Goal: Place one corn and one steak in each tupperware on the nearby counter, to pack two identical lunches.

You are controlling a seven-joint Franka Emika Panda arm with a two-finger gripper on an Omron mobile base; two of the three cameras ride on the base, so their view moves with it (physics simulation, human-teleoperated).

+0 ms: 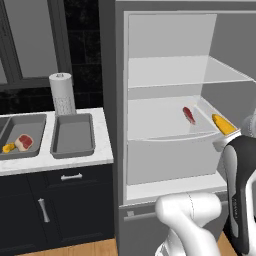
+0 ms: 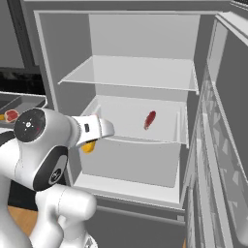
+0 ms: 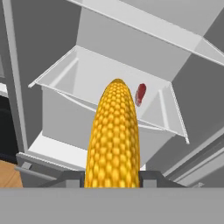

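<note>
My gripper (image 3: 112, 177) is shut on a yellow corn cob (image 3: 114, 135) that sticks out ahead of the fingers. It is held in front of the open fridge, the corn (image 1: 223, 124) near the right end of the middle bin. A red steak (image 1: 189, 115) lies on the shelf right over that fridge bin, also seen as the steak (image 3: 140, 94) beyond the cob's tip. On the counter (image 1: 45, 162) stand two grey tupperware trays. The left tray (image 1: 35, 122) holds a corn (image 1: 7, 147) and a steak (image 1: 24, 141). The right tray (image 1: 73, 135) has nothing in it.
A paper towel roll (image 1: 62, 92) stands behind the right tray. The fridge has a glass shelf (image 2: 135, 72) above the bin, and its open door (image 2: 223, 126) stands at the right. Dark cabinets with silver handles (image 1: 71, 176) sit under the counter.
</note>
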